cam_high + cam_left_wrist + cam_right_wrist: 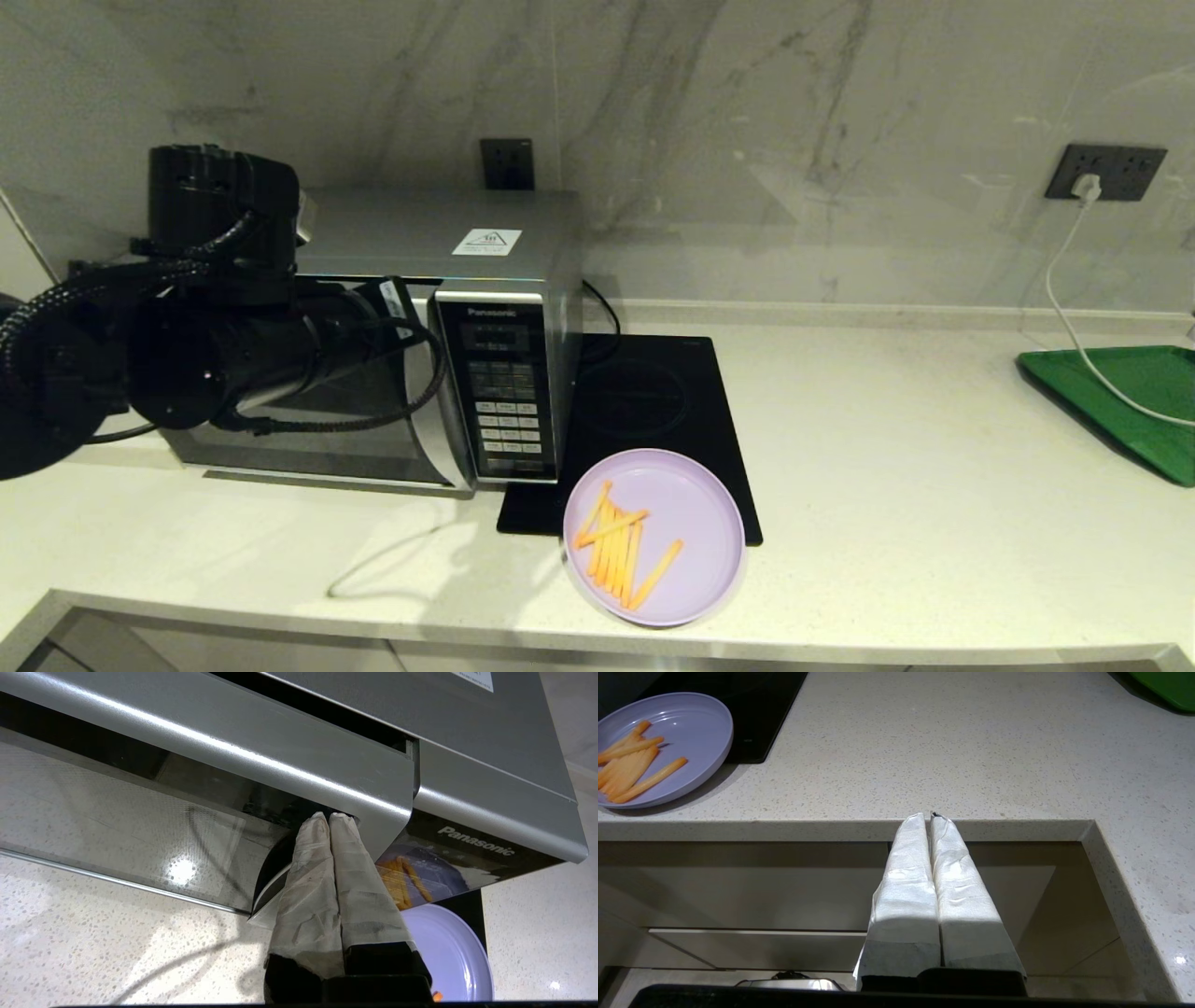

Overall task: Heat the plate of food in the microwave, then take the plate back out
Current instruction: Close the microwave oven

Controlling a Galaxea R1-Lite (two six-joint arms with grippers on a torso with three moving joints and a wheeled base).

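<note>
Lilac plate of food [695, 504], orange-yellow fries in a loose row

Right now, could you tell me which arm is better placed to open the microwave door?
The left. Its left gripper, fingers shut, is already tucked at the door edge of the microwave. The right gripper hangs off the counter's front edge, away from the door.

Lilac plate of food [695, 495], silver-grey microwave [411, 233]

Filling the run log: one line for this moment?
left pincer: shut, at microwave door edge | right pincer: shut, parked above and out past counter edge | plate of fries: on counter
</note>
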